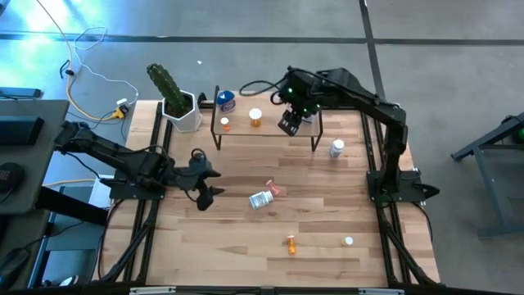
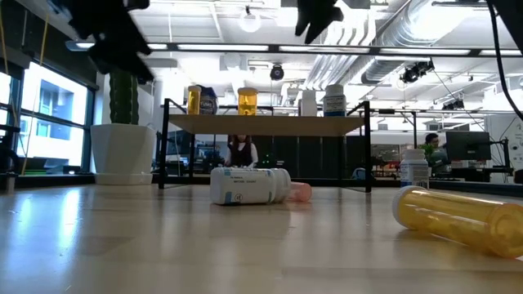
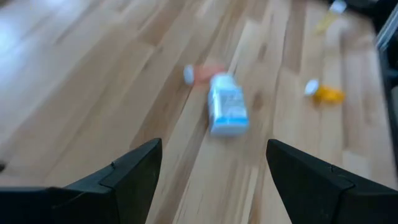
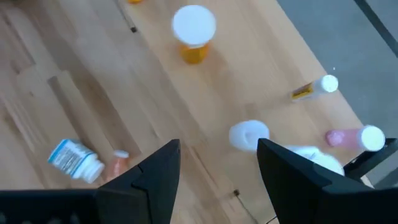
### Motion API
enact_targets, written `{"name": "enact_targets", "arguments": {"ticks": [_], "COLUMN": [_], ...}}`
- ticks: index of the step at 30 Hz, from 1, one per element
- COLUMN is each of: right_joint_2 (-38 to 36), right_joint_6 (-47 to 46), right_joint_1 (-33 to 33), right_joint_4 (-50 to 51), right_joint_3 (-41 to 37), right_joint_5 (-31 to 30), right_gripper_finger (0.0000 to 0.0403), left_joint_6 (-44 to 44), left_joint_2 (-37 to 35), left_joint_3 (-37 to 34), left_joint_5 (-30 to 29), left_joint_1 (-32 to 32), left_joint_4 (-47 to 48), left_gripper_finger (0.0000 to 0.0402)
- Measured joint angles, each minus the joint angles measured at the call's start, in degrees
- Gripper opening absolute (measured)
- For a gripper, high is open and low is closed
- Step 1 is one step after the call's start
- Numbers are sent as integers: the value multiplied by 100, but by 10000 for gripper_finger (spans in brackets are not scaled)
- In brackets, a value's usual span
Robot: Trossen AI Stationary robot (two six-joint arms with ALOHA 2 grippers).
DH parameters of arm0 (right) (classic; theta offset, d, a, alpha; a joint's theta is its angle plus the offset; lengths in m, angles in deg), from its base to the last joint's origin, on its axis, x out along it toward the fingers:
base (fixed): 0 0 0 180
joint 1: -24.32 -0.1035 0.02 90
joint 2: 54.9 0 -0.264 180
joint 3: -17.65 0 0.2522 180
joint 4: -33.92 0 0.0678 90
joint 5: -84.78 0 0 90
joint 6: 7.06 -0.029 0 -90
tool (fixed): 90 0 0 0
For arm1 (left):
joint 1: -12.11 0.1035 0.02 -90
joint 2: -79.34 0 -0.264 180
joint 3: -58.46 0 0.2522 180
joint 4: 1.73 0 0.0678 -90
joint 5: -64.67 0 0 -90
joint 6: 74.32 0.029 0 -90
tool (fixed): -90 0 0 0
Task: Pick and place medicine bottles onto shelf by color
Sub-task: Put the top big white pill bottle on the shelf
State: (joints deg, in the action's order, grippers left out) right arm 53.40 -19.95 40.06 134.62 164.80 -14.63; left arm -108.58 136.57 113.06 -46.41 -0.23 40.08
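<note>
- high view: both sets of jaws stand apart and hold nothing. the left gripper (image 1: 205, 183) hangs over the table's (image 1: 246, 258) left-middle, near a white bottle (image 1: 260, 199) lying on its side with a pink bottle (image 1: 274, 189) just beside it. the right gripper (image 1: 290, 123) hovers over the shelf's (image 1: 237, 131) right half. on the shelf stand a blue bottle (image 1: 226, 102) and two orange bottles (image 1: 256, 118). another white bottle (image 1: 336, 148) stands off the shelf's right end; an orange one (image 1: 291, 243) lies near the table's front edge. a cactus (image 1: 170, 93) sits at the back-left corner.
- low view: the lying white bottle and the pink one touch or nearly so; i cannot tell which.
- left wrist view: its fingers (image 3: 124, 174) are spread, the white bottle ahead between them.
- right wrist view: fingers (image 4: 155, 171) spread above bottles standing on the shelf.
- risk: a round bottle on its side may roll from the closing fingers, or the pink neighbour may get nudged or pinched along. the right gripper, well above the shelf, could topple the standing bottles if it comes down.
</note>
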Motion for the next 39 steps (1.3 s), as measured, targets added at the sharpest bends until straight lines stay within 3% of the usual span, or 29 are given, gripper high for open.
{"name": "enact_targets", "arguments": {"ticks": [5, 10, 19, 22, 33, 39], "right_joint_2": [-85, -256, -1466, -1977, -3453, -4033], "right_joint_6": [-382, -676, -2007, -2483, -4203, -5015], "right_joint_1": [-492, -893, -1229, -1340, -2206, -2418], "right_joint_4": [341, 292, 101, -110, -279, -278], "right_joint_3": [-3, -354, -2594, -3212, -4734, -5547], "right_joint_5": [-685, -825, -963, -765, -687, -1059], "right_gripper_finger": [204, 204, 204, 204, 204, 204], "left_joint_6": [-160, -166, -70, -69, -50, -53], "left_joint_2": [0, 0, -2, -2, -2, -2], "left_joint_3": [-2, -2, -2, -2, -2, -2], "left_joint_5": [-51, -55, -77, -145, -231, -230], "left_joint_1": [-257, -414, -461, -456, -456, -456], "left_joint_4": [473, 519, 517, 517, 512, 512], "left_gripper_finger": [280, 280, 280, 280, 280, 280]}}
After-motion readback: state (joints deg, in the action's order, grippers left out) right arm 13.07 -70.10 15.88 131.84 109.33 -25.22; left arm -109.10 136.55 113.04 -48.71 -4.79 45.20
